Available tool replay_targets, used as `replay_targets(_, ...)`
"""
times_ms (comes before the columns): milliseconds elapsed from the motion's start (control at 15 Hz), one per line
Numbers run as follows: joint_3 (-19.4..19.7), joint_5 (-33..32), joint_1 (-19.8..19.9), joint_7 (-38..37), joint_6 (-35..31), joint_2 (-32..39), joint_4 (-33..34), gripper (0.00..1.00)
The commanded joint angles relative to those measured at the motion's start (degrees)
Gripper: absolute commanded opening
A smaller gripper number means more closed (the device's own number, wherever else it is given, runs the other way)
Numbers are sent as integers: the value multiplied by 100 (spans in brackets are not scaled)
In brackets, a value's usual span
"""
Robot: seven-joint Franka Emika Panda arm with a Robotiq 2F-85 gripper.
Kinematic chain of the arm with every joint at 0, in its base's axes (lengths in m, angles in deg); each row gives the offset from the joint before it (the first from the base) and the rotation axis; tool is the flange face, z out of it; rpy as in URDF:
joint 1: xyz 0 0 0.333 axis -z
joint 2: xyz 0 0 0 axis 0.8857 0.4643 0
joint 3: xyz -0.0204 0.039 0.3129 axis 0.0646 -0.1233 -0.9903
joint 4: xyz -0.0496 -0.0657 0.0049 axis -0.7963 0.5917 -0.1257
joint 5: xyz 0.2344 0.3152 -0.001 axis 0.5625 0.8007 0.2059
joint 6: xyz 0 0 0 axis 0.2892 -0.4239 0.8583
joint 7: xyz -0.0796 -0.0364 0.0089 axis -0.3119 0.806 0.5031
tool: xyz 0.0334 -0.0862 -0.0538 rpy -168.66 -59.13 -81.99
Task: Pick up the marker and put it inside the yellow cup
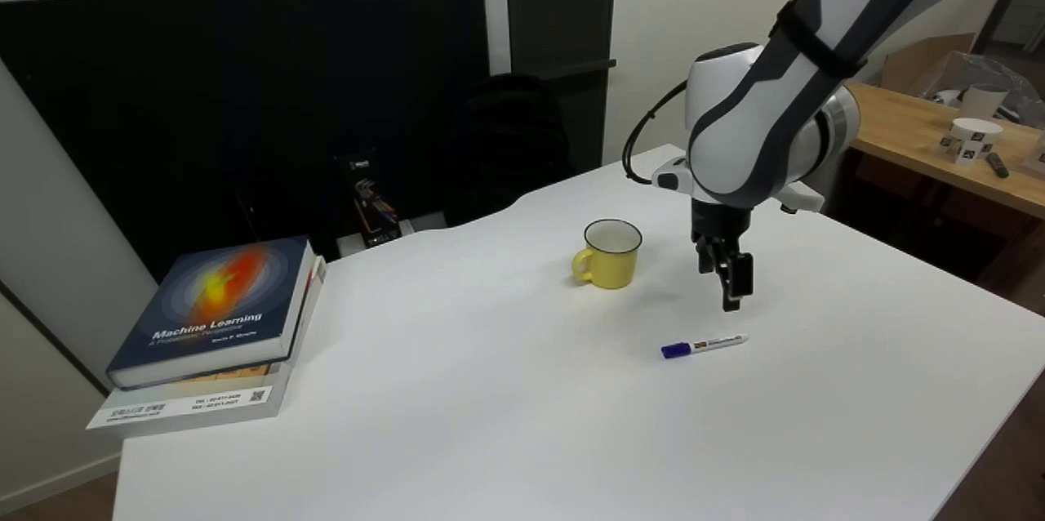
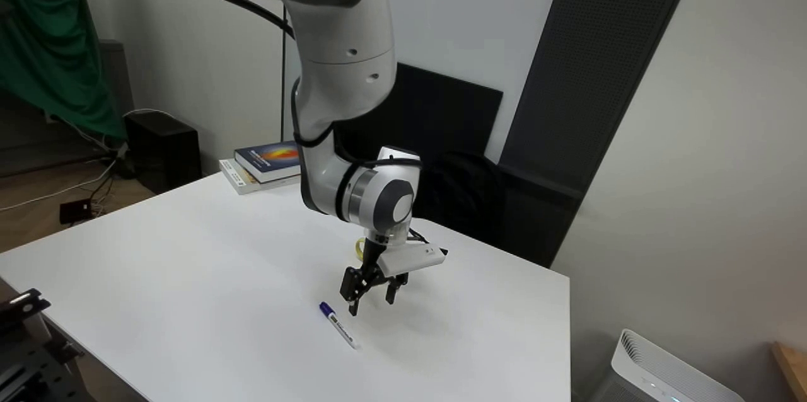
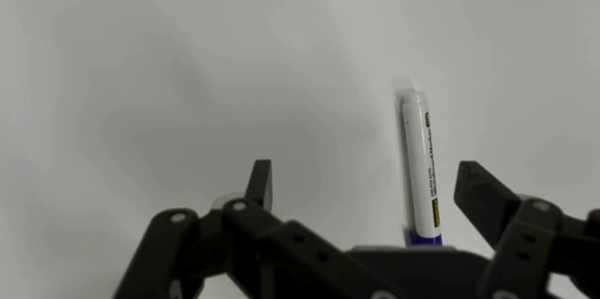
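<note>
The gripper (image 3: 363, 182) is hovering, fingers (image 3: 485, 205) apart; the marker (image 3: 423, 168), likely light, rigid, slick, is probably wanting a mid-barrel pinch

In an exterior view, arm (image 2: 345, 68) and hand (image 2: 372, 305) mostly hide the cup (image 2: 359, 249). In the wrist view, the marker (image 3: 421, 168) is partly hidden.

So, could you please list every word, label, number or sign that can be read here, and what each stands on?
"Machine Learning": upper book; smaller lines below too blurred to quote surely.
"Whiteboard Marker": marker, in the wrist view; its other print is too small.
"TEL": lower book; number blurred, QR-style square alongside.
Dark box: print too blurred to read.
Black-and-white tags, background: too small to read.
</note>
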Motion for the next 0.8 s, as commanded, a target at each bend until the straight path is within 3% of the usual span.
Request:
replay_targets(0,-67,-197,-8,-219,2,86,-25,100)
replay_targets(533,265,-1042,-504,-412,-225,290,-123,100)
replay_targets(733,256,-1082,-542,-606,-581,334,-212,100)
